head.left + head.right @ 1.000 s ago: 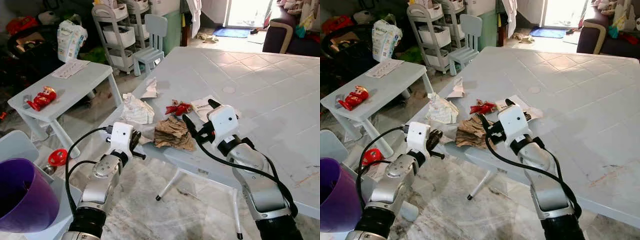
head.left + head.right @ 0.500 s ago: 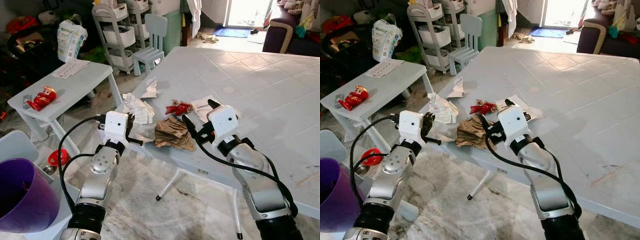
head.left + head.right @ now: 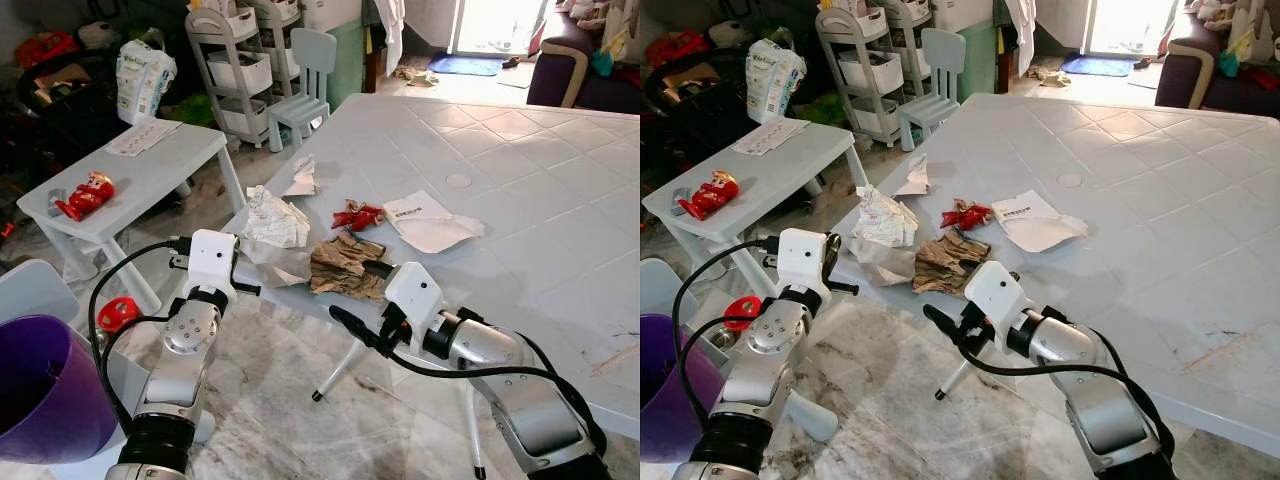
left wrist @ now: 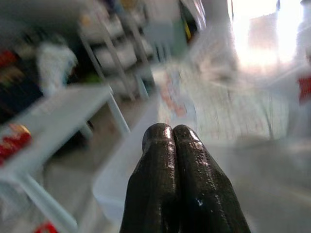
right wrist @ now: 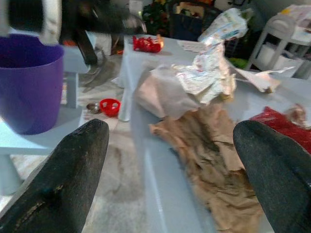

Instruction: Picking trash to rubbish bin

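The right pincer (image 3: 355,328) is hovering with fingers spread wide, empty, just off the near edge of the pale grey tiled plastic surface (image 3: 530,190), facing the crumpled brown paper wad (image 3: 347,266) lying at that edge beside crinkled white-and-silver wrapping (image 3: 275,218). The left pincer (image 4: 167,141) is riding clenched on nothing, beside the surface's corner. Judged step: the approach to grasp; the next move calls for closing on the brown wad, then carrying it to the purple plastic bin (image 3: 45,395) at the robot's left.
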Robot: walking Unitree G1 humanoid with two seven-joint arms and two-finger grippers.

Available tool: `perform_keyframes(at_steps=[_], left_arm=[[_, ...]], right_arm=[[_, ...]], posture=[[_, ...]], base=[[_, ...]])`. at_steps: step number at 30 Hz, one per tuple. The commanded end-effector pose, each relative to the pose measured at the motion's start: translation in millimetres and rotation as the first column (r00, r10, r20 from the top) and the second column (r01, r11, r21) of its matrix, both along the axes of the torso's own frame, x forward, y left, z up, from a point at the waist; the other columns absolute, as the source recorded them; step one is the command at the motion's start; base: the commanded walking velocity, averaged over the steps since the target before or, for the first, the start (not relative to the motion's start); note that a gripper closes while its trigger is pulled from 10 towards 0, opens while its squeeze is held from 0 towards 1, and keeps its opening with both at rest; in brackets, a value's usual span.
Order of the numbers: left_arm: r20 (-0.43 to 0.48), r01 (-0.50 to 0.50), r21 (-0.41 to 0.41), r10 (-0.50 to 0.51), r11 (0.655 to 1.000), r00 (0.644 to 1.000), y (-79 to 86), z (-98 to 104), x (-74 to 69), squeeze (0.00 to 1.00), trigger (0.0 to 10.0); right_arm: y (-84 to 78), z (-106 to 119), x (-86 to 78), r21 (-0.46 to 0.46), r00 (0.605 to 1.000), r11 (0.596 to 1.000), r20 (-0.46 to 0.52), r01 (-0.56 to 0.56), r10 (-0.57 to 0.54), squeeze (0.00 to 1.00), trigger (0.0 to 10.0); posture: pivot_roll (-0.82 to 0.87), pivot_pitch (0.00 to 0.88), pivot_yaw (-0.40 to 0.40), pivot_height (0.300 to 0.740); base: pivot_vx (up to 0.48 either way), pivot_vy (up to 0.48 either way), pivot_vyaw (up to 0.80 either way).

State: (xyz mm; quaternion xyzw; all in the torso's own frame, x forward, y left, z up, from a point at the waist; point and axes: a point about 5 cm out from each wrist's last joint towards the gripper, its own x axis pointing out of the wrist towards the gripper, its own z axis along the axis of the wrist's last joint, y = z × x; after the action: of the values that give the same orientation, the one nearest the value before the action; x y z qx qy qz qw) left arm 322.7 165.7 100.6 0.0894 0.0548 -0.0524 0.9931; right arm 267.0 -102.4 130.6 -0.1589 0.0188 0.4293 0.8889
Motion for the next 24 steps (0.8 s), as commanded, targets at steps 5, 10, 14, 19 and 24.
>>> perform_keyframes(at_steps=[5, 10, 14, 19, 24], left_arm=[[-0.146, 0.01, 0.007, -0.009, 1.0, 0.989, 9.3, -18, 3.6, 0.0, 10.0], [-0.15, -0.031, -0.069, 0.021, 0.997, 0.989, 10.7, -17, 9.7, 1.0, 10.0], [-0.128, -0.024, -0.118, 0.009, 0.993, 0.992, 7.7, -13, 13.8, 1.0, 10.0], [-0.061, -0.013, -0.134, 0.005, 0.991, 0.998, 6.8, -1, 20.4, 1.0, 10.0], [0.0, -0.022, -0.138, 0.023, 0.99, 1.0, 8.7, 7, 20.7, 1.0, 10.0]], right_arm=[[7.2, 2, -12.9, -0.011, 0.995, 0.995, -0.021, -0.094, 0.094, 0.0, 10.0], [6.7, 0, -14.5, -0.016, 0.996, 0.997, -0.027, -0.081, 0.081, 0.0, 10.0], [7.6, -1, -15.1, -0.017, 0.997, 0.997, -0.028, -0.079, 0.079, 0.0, 10.0], [8.2, -1, -17.0, -0.021, 0.996, 0.996, -0.031, -0.081, 0.08, 0.0, 10.0], [8.2, -2, -17.5, -0.027, 0.997, 0.997, -0.032, -0.078, 0.077, 0.0, 10.0]], posture=[[-0.03, 0.001, 0.09, 0.74], [-0.03, 0.011, 0.1, 0.74], [-0.03, 0.015, 0.102, 0.74], [-0.03, 0.02, 0.105, 0.74], [-0.03, 0.025, 0.104, 0.74]], base=[[0.0, 0.0, 0.0], [0.0, 0.0, 0.0], [0.0, 0.0, 0.0], [0.0, 0.0, 0.0], [0.0, 0.0, 0.0]])
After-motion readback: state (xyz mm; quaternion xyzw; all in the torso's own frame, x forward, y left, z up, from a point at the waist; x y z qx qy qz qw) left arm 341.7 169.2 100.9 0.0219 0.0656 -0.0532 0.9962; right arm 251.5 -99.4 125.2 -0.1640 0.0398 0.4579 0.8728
